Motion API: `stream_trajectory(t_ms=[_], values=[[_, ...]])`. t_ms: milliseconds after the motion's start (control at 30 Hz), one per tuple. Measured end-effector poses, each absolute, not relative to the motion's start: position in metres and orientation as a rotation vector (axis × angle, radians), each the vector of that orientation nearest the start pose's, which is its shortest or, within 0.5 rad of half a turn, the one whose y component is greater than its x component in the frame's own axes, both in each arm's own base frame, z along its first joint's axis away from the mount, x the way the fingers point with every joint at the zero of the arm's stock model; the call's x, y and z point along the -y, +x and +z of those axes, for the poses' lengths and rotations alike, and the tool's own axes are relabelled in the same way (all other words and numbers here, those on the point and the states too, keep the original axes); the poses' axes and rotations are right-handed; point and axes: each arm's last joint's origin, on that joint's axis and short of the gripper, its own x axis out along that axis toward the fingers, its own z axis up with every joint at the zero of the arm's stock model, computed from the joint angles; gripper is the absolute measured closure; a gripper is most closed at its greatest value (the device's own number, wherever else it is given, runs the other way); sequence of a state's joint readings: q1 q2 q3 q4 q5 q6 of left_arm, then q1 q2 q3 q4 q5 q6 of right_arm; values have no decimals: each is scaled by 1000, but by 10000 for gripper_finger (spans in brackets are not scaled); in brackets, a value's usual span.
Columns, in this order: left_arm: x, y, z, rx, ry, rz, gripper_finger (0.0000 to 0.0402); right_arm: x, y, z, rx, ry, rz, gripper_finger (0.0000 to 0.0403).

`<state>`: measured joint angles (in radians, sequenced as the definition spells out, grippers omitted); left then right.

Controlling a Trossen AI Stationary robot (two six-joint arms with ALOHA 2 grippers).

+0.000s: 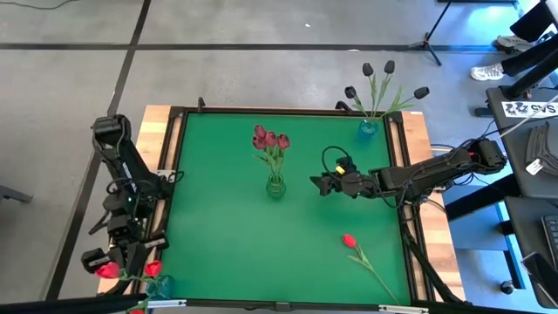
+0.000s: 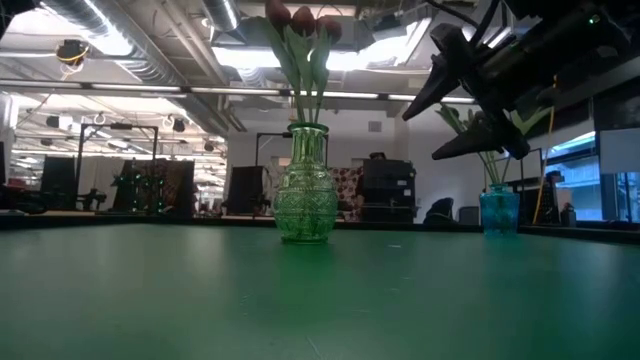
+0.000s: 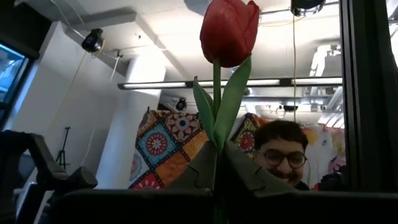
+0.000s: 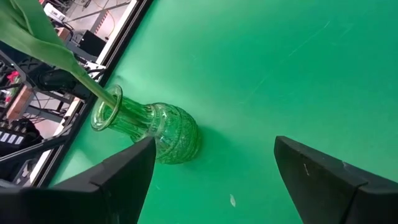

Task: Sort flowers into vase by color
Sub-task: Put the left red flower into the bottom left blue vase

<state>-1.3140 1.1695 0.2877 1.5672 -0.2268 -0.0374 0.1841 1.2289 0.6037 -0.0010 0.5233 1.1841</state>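
A green glass vase (image 1: 275,186) (image 2: 303,195) (image 4: 152,127) stands mid-table with dull pink-red tulips (image 1: 271,139) in it. At the far right a blue vase (image 1: 367,128) (image 2: 499,208) holds black tulips (image 1: 384,80). One red tulip (image 1: 349,241) lies flat on the mat near the right front. At the front left corner a small blue vase (image 1: 159,284) holds a red tulip (image 1: 153,269). Beside it my left gripper (image 1: 112,262) (image 3: 214,163) is shut on another red tulip (image 1: 107,270) (image 3: 229,31). My right gripper (image 1: 324,185) (image 4: 211,174) hangs open just right of the green vase. My left gripper pinches the red tulip's stem (image 3: 216,149) between its two fingers (image 3: 249,175), just below the leaves. The fingers slant upward and the stem runs on past them. The head stands above the fingers, lifted clear of the table.
A dark raised frame (image 1: 179,113) borders the green mat, with wooden strips (image 1: 153,122) outside it. The mat between the green vase and the left arm is bare. A person (image 3: 283,155) shows beyond the table in the left wrist view.
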Motion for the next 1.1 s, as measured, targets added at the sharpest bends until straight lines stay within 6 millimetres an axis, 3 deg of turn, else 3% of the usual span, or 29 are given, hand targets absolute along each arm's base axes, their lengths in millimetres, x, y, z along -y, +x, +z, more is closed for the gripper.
stream_trajectory(t_ms=[333,800,1100], values=[[194,48,245,454,-446,-1103,395,-30,240,204,-303,953,-619,75],[184,43,215,353,-379,-1089,394,-33,239,204,-295,962,-617,75],[181,38,201,271,-328,-1123,356,-33,239,204,-294,962,-620,75]])
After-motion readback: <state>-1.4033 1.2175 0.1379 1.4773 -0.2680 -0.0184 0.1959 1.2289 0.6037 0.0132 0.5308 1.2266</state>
